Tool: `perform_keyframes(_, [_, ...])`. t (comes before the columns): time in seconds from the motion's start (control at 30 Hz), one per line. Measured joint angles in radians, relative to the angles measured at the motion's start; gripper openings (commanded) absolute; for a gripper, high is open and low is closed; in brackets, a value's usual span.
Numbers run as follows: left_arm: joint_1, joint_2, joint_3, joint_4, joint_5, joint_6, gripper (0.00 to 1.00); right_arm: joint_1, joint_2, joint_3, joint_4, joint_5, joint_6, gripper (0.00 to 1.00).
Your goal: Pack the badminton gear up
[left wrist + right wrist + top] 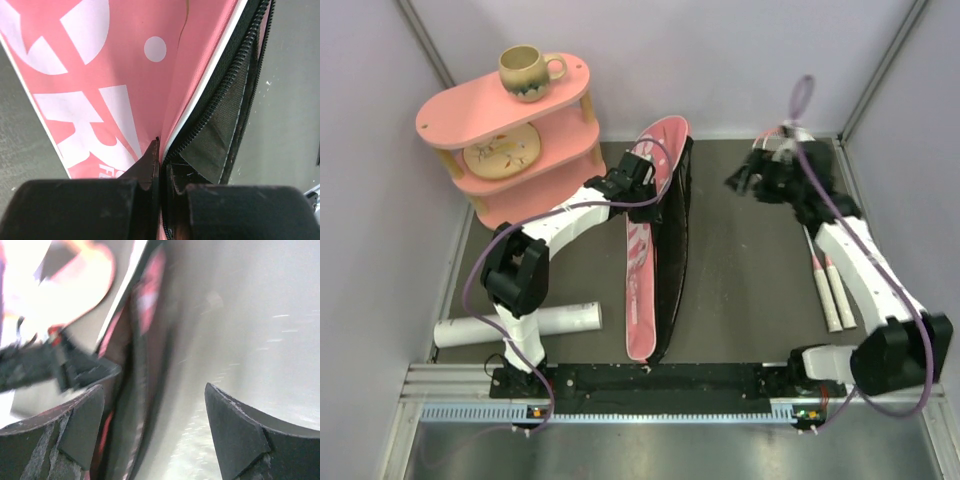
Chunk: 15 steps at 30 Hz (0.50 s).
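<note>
The pink SPORT bag (642, 262) lies lengthwise in the middle of the mat, its zipper open and the black lining showing on its right side. My left gripper (636, 166) is shut on the pink flap's edge beside the zipper, as the left wrist view shows (161, 165) with the bag (115, 75) filling the frame. My right gripper (744, 181) is open and empty, hovering right of the bag's top end; its wrist view (155, 410) is blurred, with the bag (142, 335) at left. Two rackets (832, 298) lie at the right under the right arm. The white tube (520, 325) lies at the near left. No shuttlecocks show.
The pink three-tier shelf (470, 115) stands at the back left, with a brown mug (527, 72) on top and a dish on its middle tier. Grey walls close in the left, back and right. The arm bases sit on a rail (660, 385) at the near edge.
</note>
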Motion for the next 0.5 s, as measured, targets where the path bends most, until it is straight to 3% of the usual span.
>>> perform_keyframes(0.17, [0.003,0.016,0.016,-0.043,0.031,-0.014,0.0,-0.313,-0.122,-0.092,-0.019,0.11,-0.047,0.77])
perform_keyframes(0.3, [0.003,0.024,0.05,-0.063,0.053,-0.001,0.0,-0.472,0.018,-0.097,-0.067,0.148,-0.117,0.63])
perform_keyframes(0.5, [0.008,0.029,0.059,-0.072,0.093,0.023,0.0,-0.578,0.266,-0.054,-0.167,0.241,-0.221,0.58])
